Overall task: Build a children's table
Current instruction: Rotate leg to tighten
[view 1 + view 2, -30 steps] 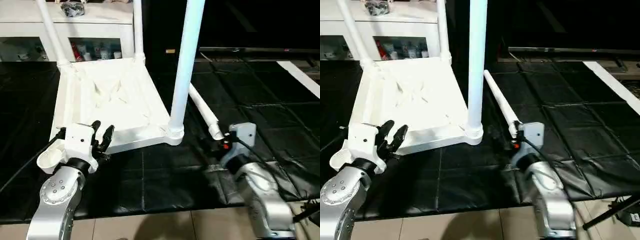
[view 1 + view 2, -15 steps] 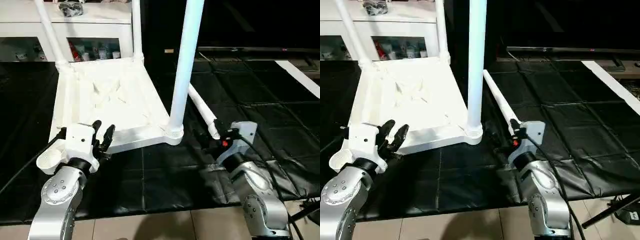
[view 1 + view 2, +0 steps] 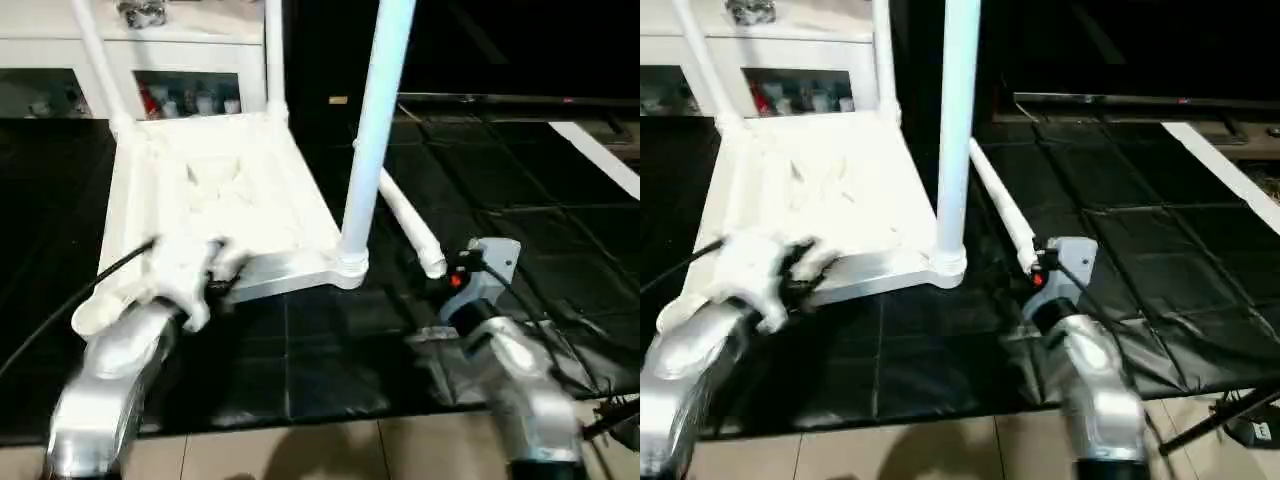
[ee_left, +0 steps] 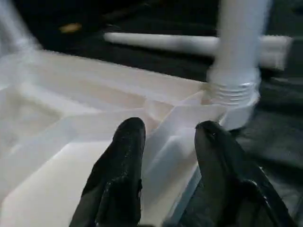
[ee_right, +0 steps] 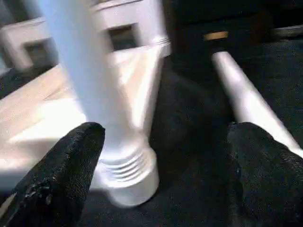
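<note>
The white plastic children's table top [image 3: 215, 200] lies upside down on the black quilted floor mat [image 3: 520, 200], its ribbed underside facing up. Three white round tube legs stand in its corner sockets: the near leg [image 3: 372, 140] rises out of the picture, so its upper end is cut off, as are the tops of the two far legs [image 3: 274, 55]. The ribs in the middle of the underside are washed out and hard to read. The near left corner of the top shows just left of the left hand [image 4: 165, 137], which is blurred in the head views; the wrist view shows its two black fingers [image 4: 124, 161] partly spread above the inner rim of the top, gripping nothing. A fourth loose white tube leg [image 3: 405, 215] lies on the mat just beside the near standing leg, its near end close to the right hand [image 5: 161, 156], whose fingers [image 5: 66, 165] are spread wide and empty. Beyond the mat's near edge runs pale tiled floor [image 3: 330, 450]. Behind the top stands a white glass-door cabinet [image 3: 160, 75] with small items on its shelves, too blurred to identify.
</note>
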Robot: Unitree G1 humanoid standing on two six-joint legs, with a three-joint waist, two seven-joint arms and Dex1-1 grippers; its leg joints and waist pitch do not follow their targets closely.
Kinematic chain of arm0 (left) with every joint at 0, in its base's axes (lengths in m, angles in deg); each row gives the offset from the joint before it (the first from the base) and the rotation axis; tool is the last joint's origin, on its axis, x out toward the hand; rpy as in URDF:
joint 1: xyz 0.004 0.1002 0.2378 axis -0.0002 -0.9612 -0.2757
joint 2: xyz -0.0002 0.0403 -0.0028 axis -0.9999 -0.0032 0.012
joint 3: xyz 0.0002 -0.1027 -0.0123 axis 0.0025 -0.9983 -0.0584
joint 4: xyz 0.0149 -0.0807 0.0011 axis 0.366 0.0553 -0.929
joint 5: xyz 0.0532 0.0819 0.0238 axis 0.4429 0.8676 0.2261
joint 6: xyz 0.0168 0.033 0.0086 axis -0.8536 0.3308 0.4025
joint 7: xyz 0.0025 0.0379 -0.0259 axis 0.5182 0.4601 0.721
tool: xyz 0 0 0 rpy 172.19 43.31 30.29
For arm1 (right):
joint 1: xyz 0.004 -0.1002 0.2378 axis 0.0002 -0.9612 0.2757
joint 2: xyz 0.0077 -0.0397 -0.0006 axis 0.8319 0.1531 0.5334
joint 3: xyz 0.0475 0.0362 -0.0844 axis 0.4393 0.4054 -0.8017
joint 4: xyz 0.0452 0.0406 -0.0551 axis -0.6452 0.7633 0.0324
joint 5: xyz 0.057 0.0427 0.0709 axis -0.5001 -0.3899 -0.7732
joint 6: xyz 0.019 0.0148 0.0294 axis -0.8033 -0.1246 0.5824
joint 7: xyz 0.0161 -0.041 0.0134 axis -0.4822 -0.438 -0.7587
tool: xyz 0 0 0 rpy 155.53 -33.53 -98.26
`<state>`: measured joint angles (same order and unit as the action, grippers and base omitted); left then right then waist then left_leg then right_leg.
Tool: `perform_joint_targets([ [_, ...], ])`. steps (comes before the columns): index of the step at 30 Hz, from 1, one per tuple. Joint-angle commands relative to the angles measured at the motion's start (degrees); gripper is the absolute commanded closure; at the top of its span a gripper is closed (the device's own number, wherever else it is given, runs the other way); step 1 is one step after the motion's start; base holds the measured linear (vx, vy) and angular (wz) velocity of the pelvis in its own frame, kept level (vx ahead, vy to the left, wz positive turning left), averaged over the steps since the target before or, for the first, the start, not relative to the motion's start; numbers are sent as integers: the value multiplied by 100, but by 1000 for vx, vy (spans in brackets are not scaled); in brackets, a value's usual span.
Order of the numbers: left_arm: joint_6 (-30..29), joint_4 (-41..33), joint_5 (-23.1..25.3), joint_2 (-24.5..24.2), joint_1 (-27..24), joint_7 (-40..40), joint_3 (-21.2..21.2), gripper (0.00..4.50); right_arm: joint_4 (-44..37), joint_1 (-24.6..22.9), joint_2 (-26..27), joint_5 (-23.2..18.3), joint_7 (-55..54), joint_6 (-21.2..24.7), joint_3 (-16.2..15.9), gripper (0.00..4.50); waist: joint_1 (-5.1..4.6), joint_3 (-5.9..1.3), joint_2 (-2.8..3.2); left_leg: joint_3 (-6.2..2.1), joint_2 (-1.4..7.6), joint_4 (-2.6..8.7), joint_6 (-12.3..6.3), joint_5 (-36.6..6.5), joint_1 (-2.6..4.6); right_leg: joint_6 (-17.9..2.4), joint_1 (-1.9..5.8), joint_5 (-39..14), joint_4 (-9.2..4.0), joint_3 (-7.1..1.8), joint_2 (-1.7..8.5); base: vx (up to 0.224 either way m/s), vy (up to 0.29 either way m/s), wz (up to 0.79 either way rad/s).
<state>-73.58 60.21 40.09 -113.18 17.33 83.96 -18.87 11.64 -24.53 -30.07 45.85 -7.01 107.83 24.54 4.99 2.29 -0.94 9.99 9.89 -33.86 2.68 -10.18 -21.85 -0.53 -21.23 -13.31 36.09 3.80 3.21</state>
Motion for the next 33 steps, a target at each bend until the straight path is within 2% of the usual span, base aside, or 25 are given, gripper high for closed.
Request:
perform_joint_targets([
  [1, -6, 362, 107, -101, 203, 527, 265, 257, -147, 34, -83, -22, 265, 298, -189, 0, -16, -290, 107, -157, 320, 444, 176, -1045, 146, -711, 155, -196, -437, -351, 496, 0, 0, 0],
  [3, -11, 603, 161, -234, 414, 921, 437, 257, -219, 38, -143, -65, 296, 488, -230, 0, -24, -309, 89, -159, 338, 434, 136, -879, 130, -888, 188, 103, -393, -343, 524, 0, 0, 0],
  [6, 52, 894, 235, -328, 652, 1177, 565, 257, -226, 80, -158, -159, 254, 604, -176, 0, -22, -319, 130, -152, 348, 414, 94, -812, 131, -1039, 190, 281, -365, -343, 536, 0, 0, 0],
  [9, 101, 1696, 403, -420, 1253, 1616, 796, 257, -159, 165, -386, -10, 317, 617, -244, 0, 21, -303, 146, -147, 348, 432, 185, -1041, 170, -1025, 172, -105, -408, -343, 539, 0, 0, 0],
  [11, 86, 1851, 411, -416, 1353, 1715, 835, 257, -146, 186, -438, 14, 384, 581, -273, 0, 18, -294, 131, -151, 354, 445, 238, -1158, 169, -1039, 176, -221, -416, -343, 546, 0, 0, 0],
  [12, 125, 2017, 395, -421, 1457, 1818, 889, 257, -157, 202, -501, 0, 460, 613, -306, 0, 18, -300, 131, -158, 371, 445, 255, -1163, 168, -1078, 184, -185, -400, -343, 567, 0, 0, 0],
  [14, 102, 2271, 404, -397, 1622, 1919, 973, 227, -176, 222, -589, -51, 580, 705, -348, 0, 21, -304, 120, -148, 355, 432, 209, -1074, 153, -1113, 195, -68, -398, -347, 564, 0, 0, 0],
  [16, 106, 2448, 407, -354, 1738, 1973, 1026, 227, -178, 235, -648, -83, 683, 728, -381, 0, 41, -321, 116, -145, 358, 409, 147, -927, 150, -1163, 211, 179, -374, -348, 576, 0, 0, 0],
  [17, 134, 2895, 432, -223, 2019, 2098, 1090, 217, -123, 272, -724, 61, 791, 597, -430, 0, 36, -322, 111, -142, 349, 403, 98, -835, 135, -1194, 214, 297, -371, -340, 571, 0, 0, 0],
  [19, 291, 3264, 506, -45, 2243, 2091, 1132, 184, -50, 301, -757, 168, 774, 556, -445, 0, 58, -328, 115, -138, 355, 389, 70, -801, 145, -1244, 218, 319, -376, -340, 588, 0, 0, 0],
  [22, 383, 3457, 557, 59, 2356, 2063, 1160, 184, -14, 310, -771, 210, 750, 527, -445, 0, 72, -330, 105, -150, 371, 388, 60, -818, 143, -1305, 232, 334, -370, -337, 608, 0, 0, 0],
  [23, 540, 3779, 640, 195, 2515, 2044, 1212, 184, 5, 302, -789, 188, 739, 527, -444, 0, 64, -337, 137, -152, 369, 383, 43, -791, 136, -1322, 234, 411, -364, -337, 599, 0, 0, 0],
  [24, 587, 3876, 660, 224, 2561, 2055, 1223, 184, 8, 300, -800, 173, 738, 531, -446, 0, 59, -329, 115, -144, 355, 381, 21, -789, 129, -1313, 242, 414, -380, -337, 588, 0, 0, 0],
  [27, 821, 4310, 828, 364, 2742, 1921, 1303, 184, -6, 268, -819, 164, 710, 554, -445, 0, 72, -341, 170, -163, 370, 372, 21, -864, 139, -1349, 263, 404, -370, -339, 611, 0, 0, 0],
  [29, 924, 4571, 897, 447, 2846, 1842, 1342, 184, -18, 244, -831, 173, 713, 565, -444, 0, 62, -339, 147, -162, 370, 373, -9, -852, 133, -1364, 273, 428, -381, -336, 608, 0, 0, 0],
  [30, 1001, 4877, 967, 531, 2962, 1698, 1376, 213, -57, 178, -849, 166, 732, 570, -446, 0, 73, -342, 183, -169, 377, 366, -34, -785, 125, -1403, 275, 502, -362, -335, 619, 0, 0, 0],
  [31, 1071, 5065, 1007, 577, 3027, 1581, 1386, 221, -85, 132, -858, 164, 740, 569, -447, 0, 62, -344, 205, -157, 362, 349, -61, -773, 131, -1410, 265, 588, -375, -334, 596, 0, 0, 0],
  [33, 1104, 5202, 1018, 612, 3073, 1511, 1376, 221, -104, 91, -863, 168, 745, 560, -447, 0, 75, -345, 183, -165, 365, 345, -123, -714, 117, -1456, 288, 689, -364, -334, 614, 0, 0, 0],
])
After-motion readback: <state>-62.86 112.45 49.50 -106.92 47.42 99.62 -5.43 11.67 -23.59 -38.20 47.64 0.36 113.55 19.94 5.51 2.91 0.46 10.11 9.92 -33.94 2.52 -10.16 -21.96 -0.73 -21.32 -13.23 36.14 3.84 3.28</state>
